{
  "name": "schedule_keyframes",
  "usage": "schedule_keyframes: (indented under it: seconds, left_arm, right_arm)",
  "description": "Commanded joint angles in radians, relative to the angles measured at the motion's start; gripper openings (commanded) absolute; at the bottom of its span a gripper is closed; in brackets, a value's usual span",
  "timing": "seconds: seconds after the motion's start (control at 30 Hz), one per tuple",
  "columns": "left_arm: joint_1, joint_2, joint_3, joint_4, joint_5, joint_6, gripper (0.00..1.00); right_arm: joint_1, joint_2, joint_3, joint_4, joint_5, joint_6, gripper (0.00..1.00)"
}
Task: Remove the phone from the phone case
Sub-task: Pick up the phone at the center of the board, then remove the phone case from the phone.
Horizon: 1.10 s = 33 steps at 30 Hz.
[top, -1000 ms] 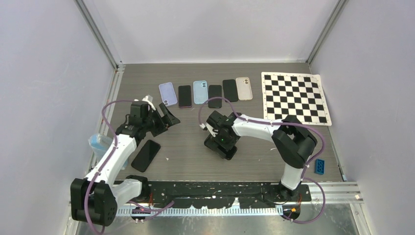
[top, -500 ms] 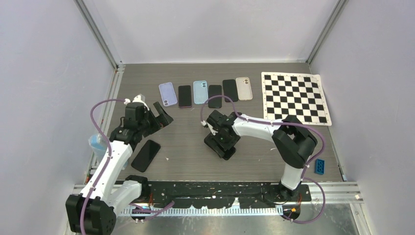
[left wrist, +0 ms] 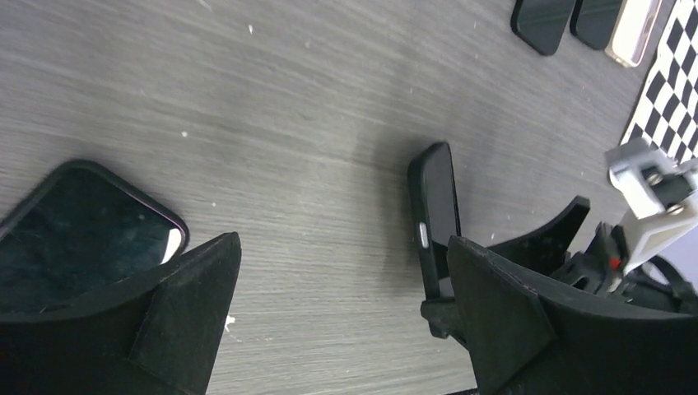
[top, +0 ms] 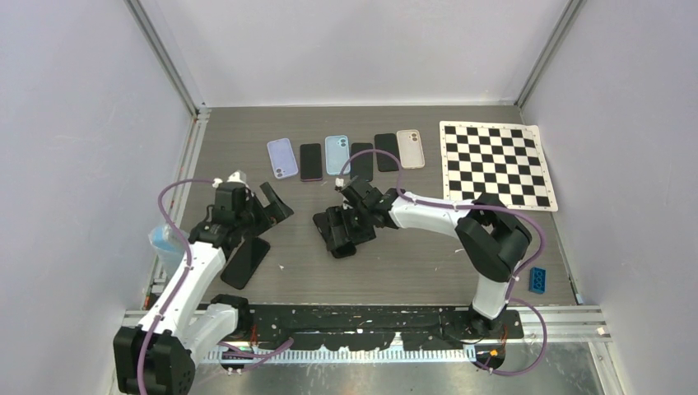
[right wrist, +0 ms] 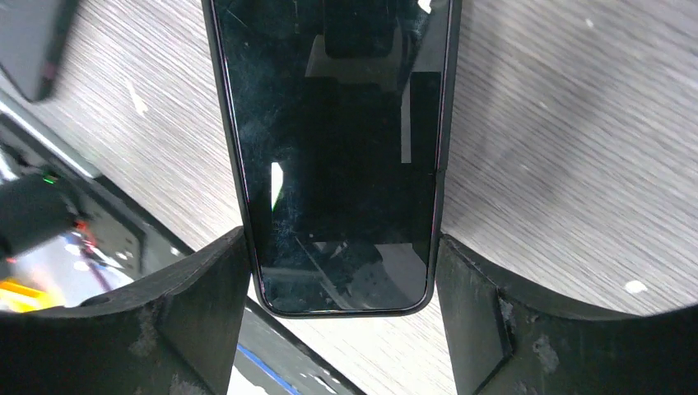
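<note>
Right jaws: closed to the width of the cased phone [right wrist: 337, 123]. One finger [right wrist: 197, 321] bears on each long edge, near one end of the handset. The screen faces the wrist camera and a dark case rim runs all round it.

Left jaws: wide open and empty, with nothing between the fingers [left wrist: 189, 313]. They hang above bare worktop [top: 428, 255].

Position: in the overhead view the cased phone is near the worktop's centre. The left wrist view shows it turned up on one long edge. The left jaws stand at 9 o'clock from it, near but apart. A loose dark phone [top: 245, 262] lies flat at 8 o'clock, just under the left arm. A row of phones and cases [top: 346, 155] lies at 12 o'clock, and a chessboard [top: 496, 163] at 2 o'clock.

Assessment: the step in hand appears to be presenting the cased phone to the other arm; the phone is not yet out of its case.

Requirement for next move: the left jaws should close the gap and take a case edge or corner. The right jaws should hold firm against the peel. Risk: the handset may twist in a two-edge hold.
</note>
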Motion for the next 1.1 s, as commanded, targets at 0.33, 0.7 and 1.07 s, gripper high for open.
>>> schedule_keyframes:
  seconds: [0.33,0.7,1.07]
  left_arm:
    - [0.001,0.116,-0.156,0.309,0.266,-0.134,0.94]
    - [-0.004,0.312,-0.141,0.426,0.364,-0.105,0.84]
    - [-0.003,0.490,-0.027,0.373,0.386,-0.042,0.55]
  right_arm:
    - [0.003,0.091,0.016,0.370,-0.119,0.303,0.53]
    - [0.004,0.102,-0.026,0.535,-0.199,0.403,0.51]
    - [0.004,0.128,-0.026,0.581,-0.243,0.445,0.50]
